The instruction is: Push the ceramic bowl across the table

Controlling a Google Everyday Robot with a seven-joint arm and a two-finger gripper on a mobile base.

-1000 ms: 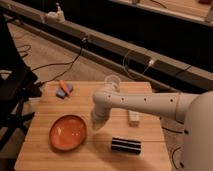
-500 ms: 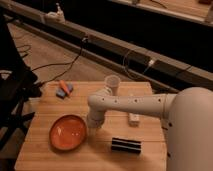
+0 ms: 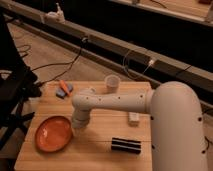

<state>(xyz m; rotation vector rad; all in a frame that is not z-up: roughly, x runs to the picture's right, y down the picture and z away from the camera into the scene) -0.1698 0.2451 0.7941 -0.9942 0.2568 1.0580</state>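
Observation:
The ceramic bowl (image 3: pixel 53 133) is a shallow orange-red dish lying on the front left of the light wooden table (image 3: pixel 95 150). My white arm reaches from the right across the table's middle. My gripper (image 3: pixel 78 123) hangs at the arm's end, pointing down, right beside the bowl's right rim. The arm's wrist hides most of it, and I cannot tell if it touches the bowl.
A translucent white cup (image 3: pixel 113 83) stands at the table's back. A blue and orange object (image 3: pixel 63 89) lies at the back left. A small white block (image 3: pixel 133 118) and a black box (image 3: pixel 125 145) lie to the right. A dark chair (image 3: pixel 15 95) stands left of the table.
My arm has swung left and toward the front, bringing the gripper closer to the bowl's right rim. The bowl has moved to the left.

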